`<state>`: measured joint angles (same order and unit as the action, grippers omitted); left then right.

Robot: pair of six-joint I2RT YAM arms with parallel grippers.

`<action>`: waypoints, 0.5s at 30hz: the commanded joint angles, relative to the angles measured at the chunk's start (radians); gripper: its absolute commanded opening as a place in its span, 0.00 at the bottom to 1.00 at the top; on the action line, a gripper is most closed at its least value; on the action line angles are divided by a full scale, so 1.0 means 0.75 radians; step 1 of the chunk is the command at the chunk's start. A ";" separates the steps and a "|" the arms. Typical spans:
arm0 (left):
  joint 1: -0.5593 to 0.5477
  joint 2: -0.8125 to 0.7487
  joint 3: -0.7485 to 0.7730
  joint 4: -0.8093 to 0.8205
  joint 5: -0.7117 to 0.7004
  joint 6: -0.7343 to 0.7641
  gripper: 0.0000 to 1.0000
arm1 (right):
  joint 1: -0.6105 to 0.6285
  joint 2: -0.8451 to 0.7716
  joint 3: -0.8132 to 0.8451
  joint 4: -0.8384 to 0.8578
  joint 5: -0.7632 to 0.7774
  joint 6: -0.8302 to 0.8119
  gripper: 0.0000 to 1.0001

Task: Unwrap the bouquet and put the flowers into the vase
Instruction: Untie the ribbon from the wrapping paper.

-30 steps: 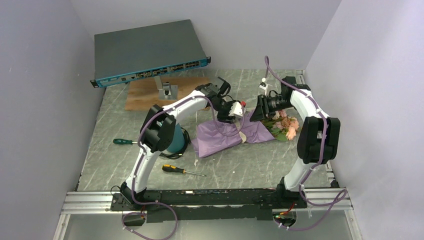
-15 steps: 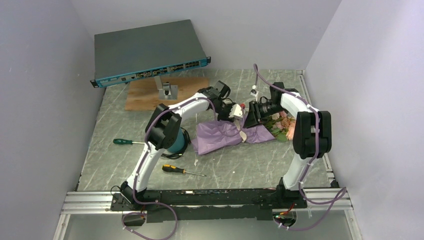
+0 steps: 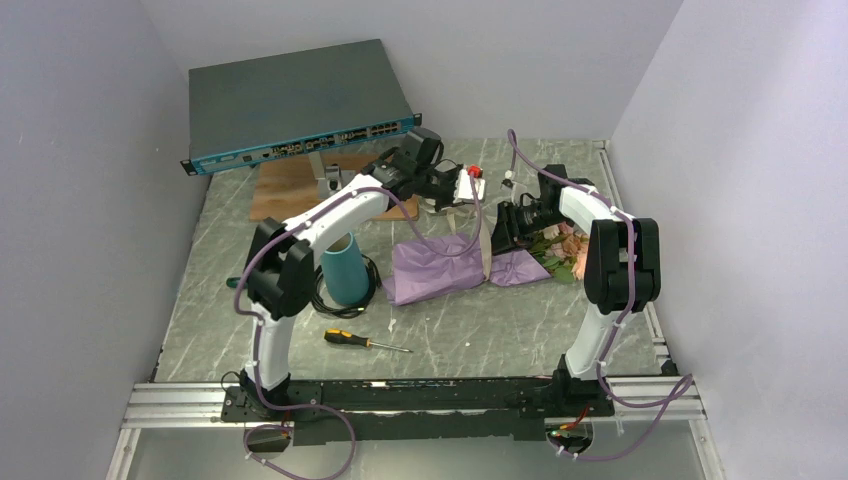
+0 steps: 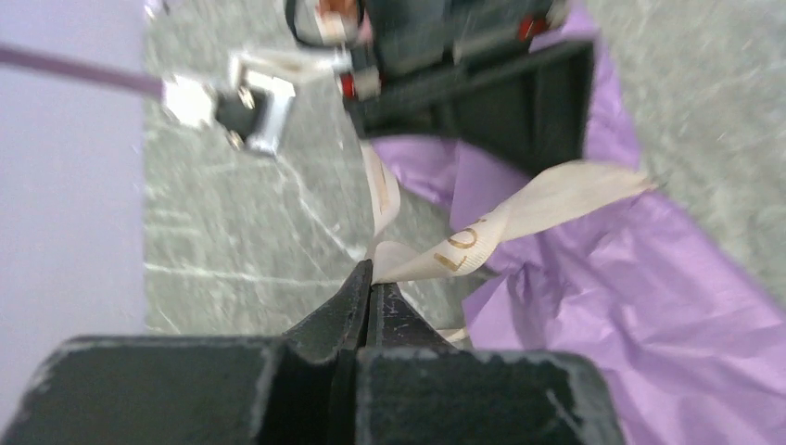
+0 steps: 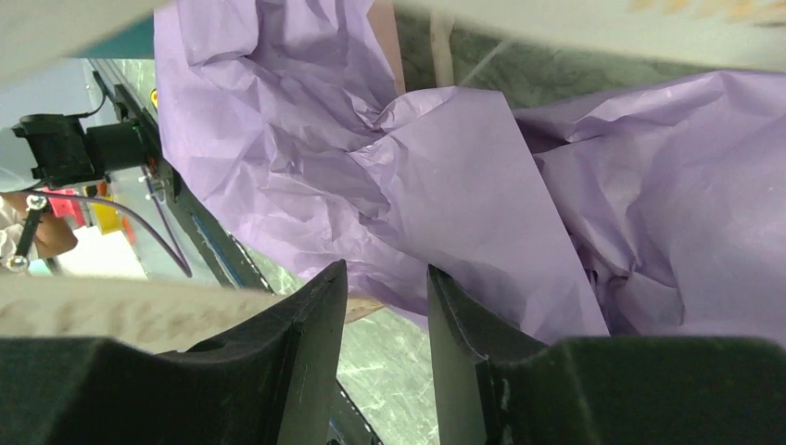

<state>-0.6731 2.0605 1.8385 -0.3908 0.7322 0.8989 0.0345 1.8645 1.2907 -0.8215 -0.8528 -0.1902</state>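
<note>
Overhead, the bouquet (image 3: 445,268) lies on its side near the middle of the counter (image 3: 480,330). Its crumpled purple paper (image 3: 430,270) spreads toward 9 o'clock, and the flowers (image 3: 568,245) spill out at the 3 o'clock end. These are pink and peach heads with some green leaf, partly hidden by the right arm.

The left jaws hang above the counter at the bouquet's 12 o'clock, pressed together on the cream ribbon (image 3: 484,235). In the left wrist view the printed ribbon (image 4: 519,209) comes straight out from between the closed tips and runs off over the paper. From above it drops toward 6 o'clock across the wrap's narrow neck.

The right jaws sit low at that neck, on the bouquet's 2 o'clock side. They show a narrow gap, and the right wrist view shows the purple paper (image 5: 463,167) just past their tips. Nothing is visibly clamped between them.

The vase (image 3: 342,270), teal and upright, stands at the bouquet's 9 o'clock, close to the paper's edge, with a black cable coil (image 3: 368,283) lying around its base. A yellow-and-black screwdriver (image 3: 352,339) lies at the vase's 6 o'clock. A network switch (image 3: 290,100) is propped up at the counter's 11 o'clock corner, above a wooden board (image 3: 285,195).
</note>
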 commanded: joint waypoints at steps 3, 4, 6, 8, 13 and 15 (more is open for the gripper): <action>-0.098 -0.224 -0.148 -0.017 0.281 -0.035 0.00 | 0.001 -0.013 -0.007 0.059 0.029 0.032 0.40; -0.116 -0.244 -0.168 -0.084 0.303 0.021 0.00 | 0.001 -0.013 -0.009 0.062 0.031 0.034 0.40; -0.165 -0.289 -0.216 -0.238 0.323 0.178 0.00 | 0.002 -0.011 -0.009 0.064 0.032 0.040 0.40; -0.213 -0.315 -0.277 -0.406 0.312 0.372 0.00 | 0.001 -0.009 -0.006 0.065 0.029 0.039 0.40; -0.274 -0.295 -0.439 -0.609 0.159 0.633 0.08 | 0.001 -0.019 -0.001 0.042 0.024 0.009 0.40; -0.275 -0.264 -0.474 -0.636 0.068 0.681 0.30 | 0.001 -0.026 -0.006 0.035 0.017 -0.001 0.40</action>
<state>-0.8860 1.8484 1.5265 -0.7166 0.8661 1.2316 0.0345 1.8645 1.2881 -0.8062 -0.8379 -0.1680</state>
